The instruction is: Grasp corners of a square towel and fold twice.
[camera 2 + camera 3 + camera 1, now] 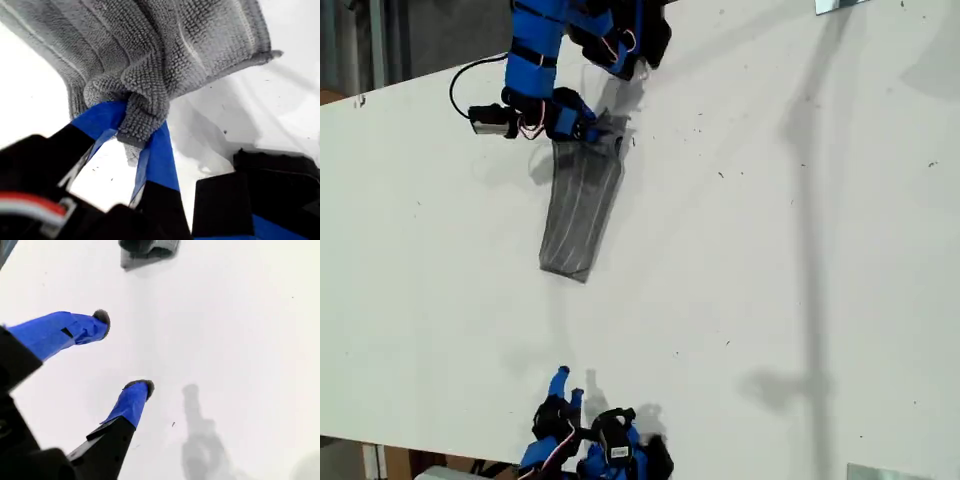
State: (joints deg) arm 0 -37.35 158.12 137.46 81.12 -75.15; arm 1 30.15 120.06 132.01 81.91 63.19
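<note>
Right up close, my first gripper [137, 137] has its blue-taped jaws pinched tight on a bunched wad of the towel [150, 55], looped grey pile with thin pale stripes. In the exterior view that towel [580, 215] hangs as a narrow folded strip on the white table [770, 250], toward the far side, left of centre. The risk, I'd say: it's a wad, not a clean corner, so the soft layers could slip unevenly and spoil the fold, or drag along the table. My second gripper [125, 352] waits at the near edge, fingers spread apart over bare tabletop, well apart from the cloth.
</note>
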